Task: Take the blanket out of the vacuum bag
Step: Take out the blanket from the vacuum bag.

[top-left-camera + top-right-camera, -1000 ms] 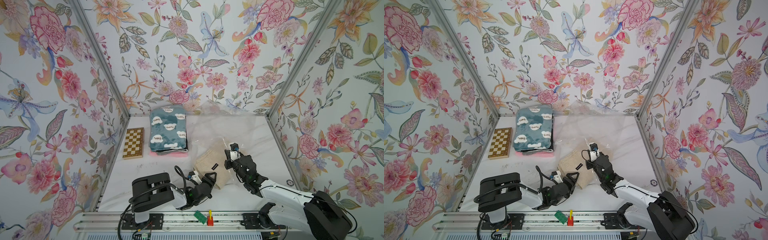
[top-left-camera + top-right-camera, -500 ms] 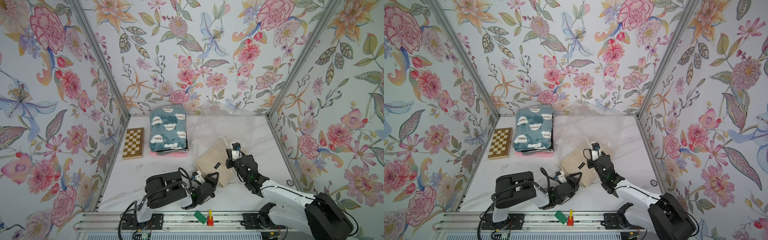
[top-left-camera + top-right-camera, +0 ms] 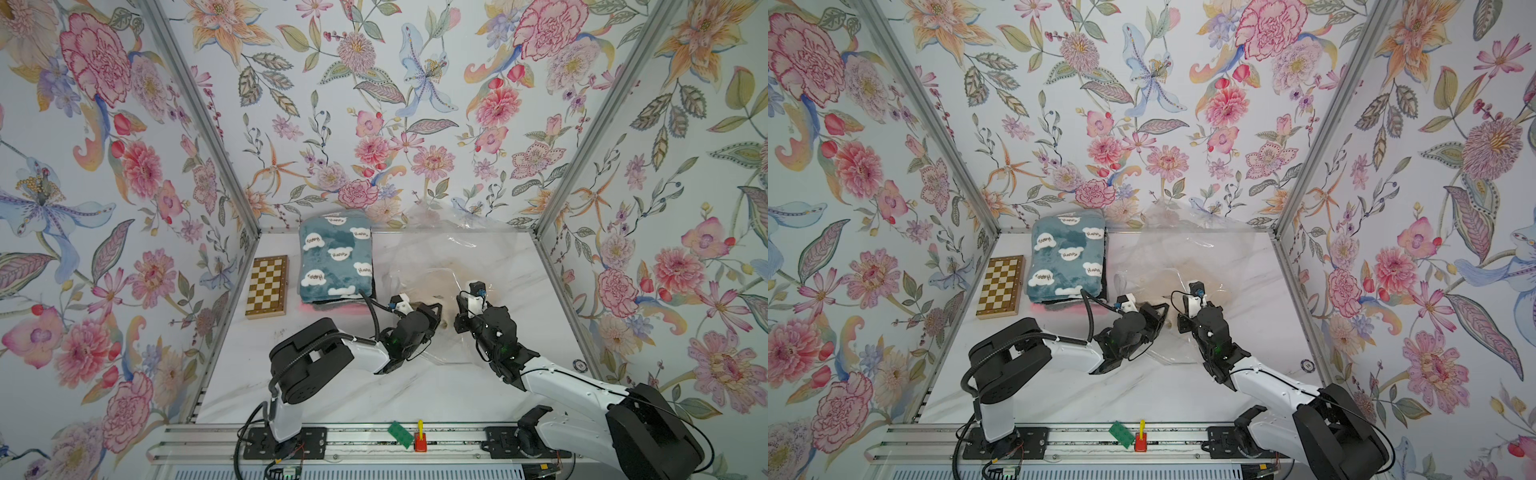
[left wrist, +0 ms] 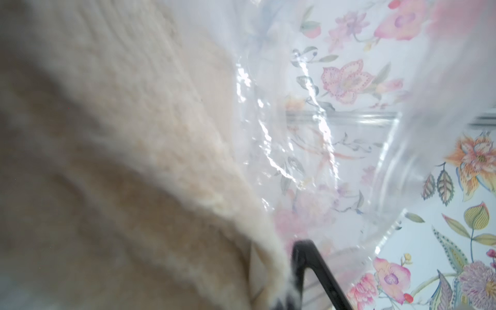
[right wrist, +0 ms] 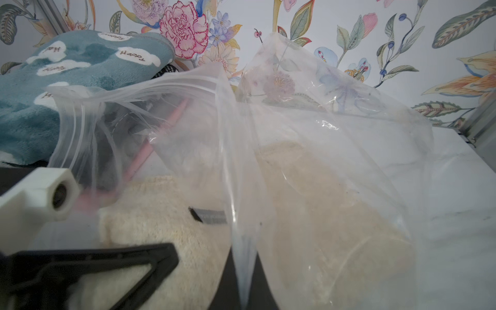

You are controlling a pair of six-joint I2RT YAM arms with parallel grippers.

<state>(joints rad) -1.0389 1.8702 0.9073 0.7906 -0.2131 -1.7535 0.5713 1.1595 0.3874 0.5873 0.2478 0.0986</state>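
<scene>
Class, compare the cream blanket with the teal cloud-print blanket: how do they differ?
The cream blanket is plain and sits in the vacuum bag; the teal blanket carries white clouds and lies uncovered. The cream blanket looks rumpled, the teal blanket neatly folded. Both are fluffy fabric.

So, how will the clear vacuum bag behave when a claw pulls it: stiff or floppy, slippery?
Probably floppy: the vacuum bag is thin creased film, sagging over the cream blanket. Likely light, so it may lift or drag with the blanket. Its glossy surface looks slippery, so a fold could slide out of the right claw.
</scene>
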